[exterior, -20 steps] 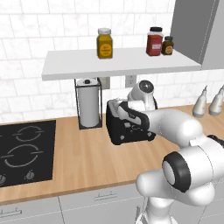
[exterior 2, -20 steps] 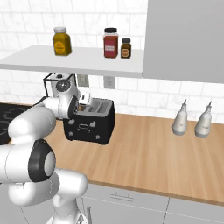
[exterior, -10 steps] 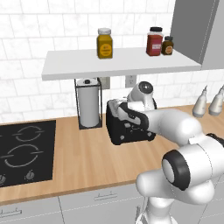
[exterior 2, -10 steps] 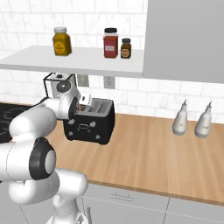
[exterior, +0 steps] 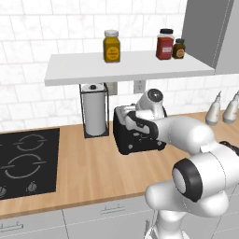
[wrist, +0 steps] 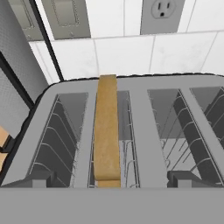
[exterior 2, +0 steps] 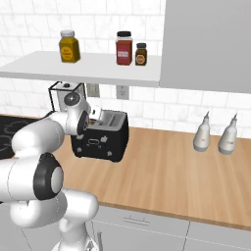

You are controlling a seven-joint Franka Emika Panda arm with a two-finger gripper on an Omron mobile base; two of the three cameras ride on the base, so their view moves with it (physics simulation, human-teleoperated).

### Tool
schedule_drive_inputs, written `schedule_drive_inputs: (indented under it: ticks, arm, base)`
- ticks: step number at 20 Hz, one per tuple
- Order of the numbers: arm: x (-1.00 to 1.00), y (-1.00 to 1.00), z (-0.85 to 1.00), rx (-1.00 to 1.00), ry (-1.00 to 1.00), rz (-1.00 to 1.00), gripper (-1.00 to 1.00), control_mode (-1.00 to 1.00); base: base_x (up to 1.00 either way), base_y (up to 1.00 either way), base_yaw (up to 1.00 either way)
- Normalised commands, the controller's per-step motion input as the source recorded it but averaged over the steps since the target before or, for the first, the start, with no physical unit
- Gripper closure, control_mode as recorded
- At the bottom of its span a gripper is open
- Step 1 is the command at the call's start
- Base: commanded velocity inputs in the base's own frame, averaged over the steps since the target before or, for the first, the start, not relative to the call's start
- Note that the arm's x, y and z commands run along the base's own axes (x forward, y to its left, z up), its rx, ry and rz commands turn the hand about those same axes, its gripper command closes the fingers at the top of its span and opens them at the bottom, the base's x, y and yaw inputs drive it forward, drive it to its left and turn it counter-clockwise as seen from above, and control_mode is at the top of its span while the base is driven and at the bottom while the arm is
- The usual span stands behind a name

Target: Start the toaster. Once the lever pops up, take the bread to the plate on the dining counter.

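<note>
The black toaster [exterior: 140, 140] [exterior 2: 100, 142] stands on the wood counter by the tiled wall. In the hand view its silver top [wrist: 144, 131] lies just below me. The tan bread [wrist: 107, 131] stands on edge in the second slot from the left and sticks up a little above the top. My gripper [exterior: 133, 122] [exterior 2: 93, 120] [wrist: 113, 178] hovers right over the toaster, open. Its dark fingertips [wrist: 41, 178] stand wide apart on either side of the bread's slot and hold nothing. The plate and the dining counter are out of view.
A paper towel roll [exterior: 94, 114] in a black frame stands left of the toaster, and a black cooktop [exterior: 23, 158] lies further left. A white shelf [exterior: 126, 65] with jars hangs just above. Two grey bottles [exterior 2: 206, 135] stand to the right. A wall outlet [wrist: 162, 13] sits behind the toaster.
</note>
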Motion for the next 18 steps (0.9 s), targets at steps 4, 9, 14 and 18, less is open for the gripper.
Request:
schedule_drive_inputs:
  ticks: [4,9,14,18]
  arm:
    - [0.01,0.00,-0.01,0.00,0.00,0.00,-1.00,-1.00]
    - [0.04,0.00,0.00,0.00,0.00,0.00,-1.00,-1.00]
    - [0.10,0.00,0.00,0.00,0.00,0.00,-1.00,-1.00]
    - [0.02,0.00,0.00,0.00,0.00,0.00,-1.00,-1.00]
  base:
    - [0.00,0.00,0.00]
    - [0.00,0.00,0.00]
    - [0.00,0.00,0.00]
    - [0.00,0.00,0.00]
